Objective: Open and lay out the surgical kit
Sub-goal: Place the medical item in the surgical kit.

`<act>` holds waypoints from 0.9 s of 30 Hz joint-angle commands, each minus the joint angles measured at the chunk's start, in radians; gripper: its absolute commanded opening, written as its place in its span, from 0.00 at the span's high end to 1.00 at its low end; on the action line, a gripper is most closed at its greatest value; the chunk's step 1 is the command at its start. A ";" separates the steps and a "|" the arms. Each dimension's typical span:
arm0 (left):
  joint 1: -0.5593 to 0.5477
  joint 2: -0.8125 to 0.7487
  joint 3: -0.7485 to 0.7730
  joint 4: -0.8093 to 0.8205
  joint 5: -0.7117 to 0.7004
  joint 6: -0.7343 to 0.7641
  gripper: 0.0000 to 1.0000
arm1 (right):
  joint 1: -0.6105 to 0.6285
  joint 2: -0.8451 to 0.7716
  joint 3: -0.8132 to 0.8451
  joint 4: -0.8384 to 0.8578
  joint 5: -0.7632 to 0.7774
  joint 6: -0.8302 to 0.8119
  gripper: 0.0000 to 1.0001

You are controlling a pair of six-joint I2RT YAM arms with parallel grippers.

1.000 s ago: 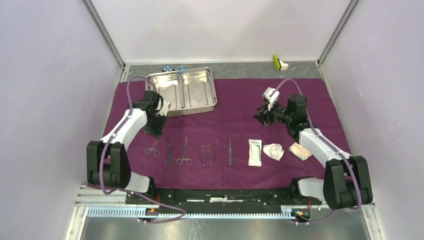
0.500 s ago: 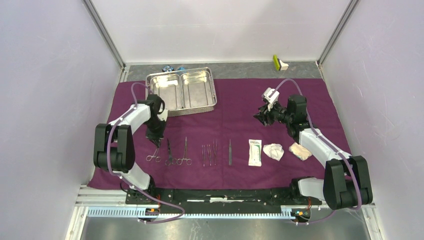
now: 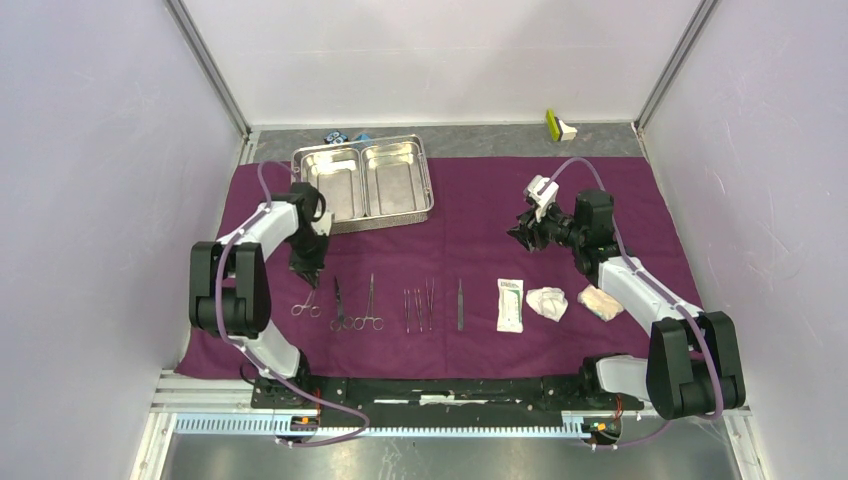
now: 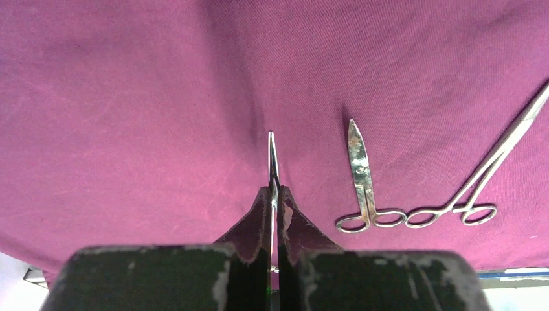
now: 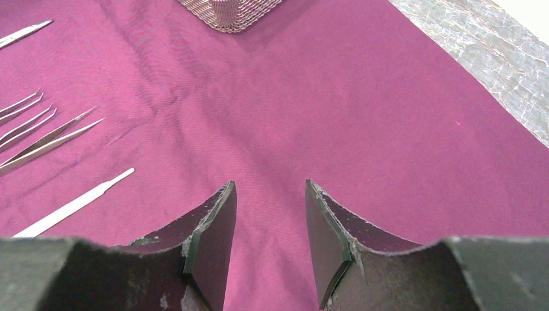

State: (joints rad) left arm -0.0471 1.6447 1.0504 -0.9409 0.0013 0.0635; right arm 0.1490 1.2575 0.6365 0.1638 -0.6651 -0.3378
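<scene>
Purple cloth wrap covers the table, with a shiny two-compartment steel tray lying on its far edge. Just nearer than the tray's left end, the left gripper pinches slim metal forceps over the cloth. Right of the tray, the right gripper hangs with its fingers spread.

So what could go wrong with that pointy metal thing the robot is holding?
The left tool pinches the slim metal forceps by a thin edge, so they might twist or slip and land crooked. The short silver ring-handled instrument lies close beside them; a sideways wobble could knock it out of the row. The pointed tip looks near the large purple cloth wrap and might snag and wrinkle it.
</scene>
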 commanded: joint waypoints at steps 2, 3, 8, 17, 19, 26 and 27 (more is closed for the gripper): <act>0.005 0.057 0.033 -0.026 0.009 -0.018 0.98 | 0.004 -0.015 -0.007 0.022 0.004 -0.010 0.50; 0.005 0.064 0.033 -0.028 0.009 -0.016 0.98 | 0.005 -0.014 -0.006 0.022 0.004 -0.011 0.50; 0.006 0.079 0.025 -0.033 0.003 -0.011 0.98 | 0.004 -0.010 -0.006 0.022 0.003 -0.010 0.50; 0.013 0.105 0.028 -0.040 0.005 -0.017 0.98 | 0.004 -0.009 -0.006 0.020 0.002 -0.013 0.50; 0.015 0.099 0.023 -0.039 0.005 -0.016 0.98 | 0.004 -0.007 -0.006 0.021 0.002 -0.013 0.50; 0.025 0.116 0.029 -0.046 0.019 -0.013 0.88 | 0.004 -0.012 -0.006 0.019 -0.001 -0.013 0.50; 0.027 0.116 0.030 -0.047 0.019 -0.011 0.88 | 0.005 -0.012 -0.007 0.020 0.001 -0.013 0.50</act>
State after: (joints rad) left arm -0.0372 1.7279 1.0634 -0.9726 0.0071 0.0639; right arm 0.1490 1.2575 0.6350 0.1638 -0.6647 -0.3382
